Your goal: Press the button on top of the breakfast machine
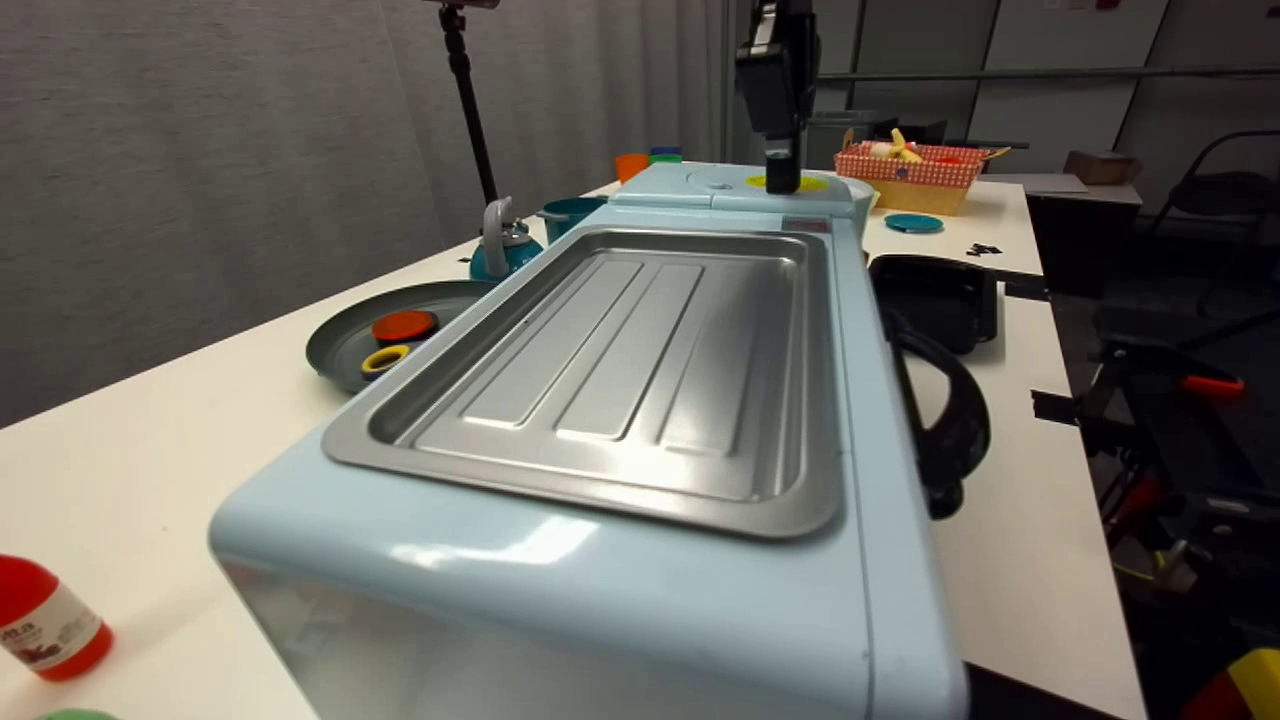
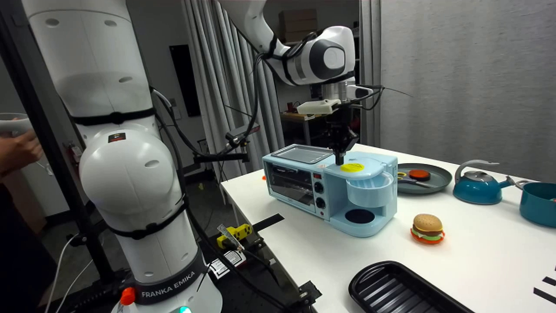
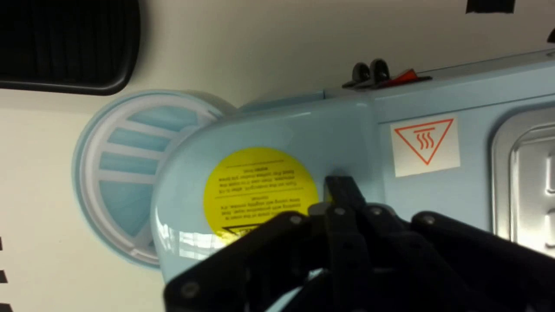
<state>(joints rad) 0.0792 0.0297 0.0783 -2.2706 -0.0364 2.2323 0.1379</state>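
Observation:
The pale-blue breakfast machine (image 1: 540, 545) has a ribbed silver tray (image 1: 640, 360) in its top; it also shows in an exterior view (image 2: 336, 204) and the wrist view (image 3: 303, 130). A yellow round label (image 2: 352, 168) lies on the lid at its coffee end. My gripper (image 2: 339, 160) points straight down over that lid, beside the label, its fingertips together and empty. In the wrist view the gripper tips (image 3: 340, 182) sit between the yellow label and the white heat sticker (image 3: 426, 146). I cannot tell whether they touch the lid. A small round bump (image 1: 717, 185) shows on the lid.
A dark pan (image 2: 423, 178) with an orange-red disc, a teal kettle (image 2: 480, 188) and a teal pot (image 2: 537, 204) stand near the machine. A toy burger (image 2: 427, 228) and a black ribbed tray (image 2: 399, 289) lie in front. A basket (image 1: 915, 170) stands at the far end.

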